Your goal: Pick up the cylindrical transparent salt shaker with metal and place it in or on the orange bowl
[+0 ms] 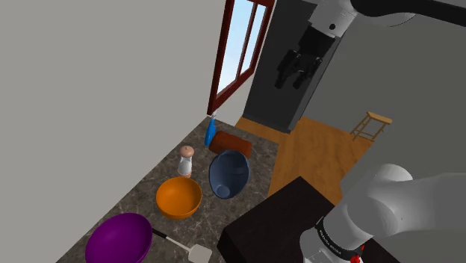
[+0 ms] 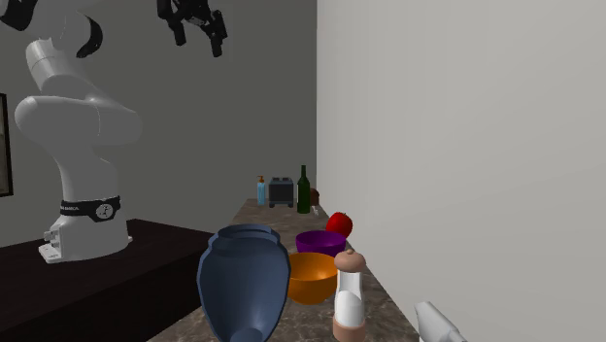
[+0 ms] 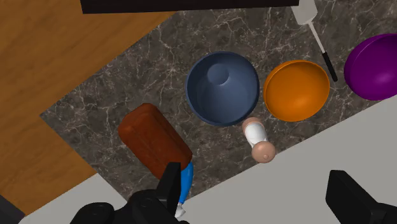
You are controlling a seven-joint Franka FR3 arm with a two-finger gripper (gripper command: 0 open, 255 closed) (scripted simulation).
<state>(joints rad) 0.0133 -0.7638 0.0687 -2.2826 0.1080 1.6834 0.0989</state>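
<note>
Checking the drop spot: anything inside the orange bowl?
Nothing: the wrist view looks straight into the orange bowl and its inside is bare. The shaker stands beside it. The counter under the bowl is bare stone.

1. A big plain grey wall (image 1: 97, 67) runs along the dark stone worktop (image 1: 142, 196).
2. In the shoulder view, a window (image 1: 240, 45) with a red-brown frame sits at 12 o'clock, with blue sky in it.
3. The floor (image 1: 314, 153) is brown wood.
4. A small wooden stool (image 1: 376, 118) stands at 3 o'clock.
</note>
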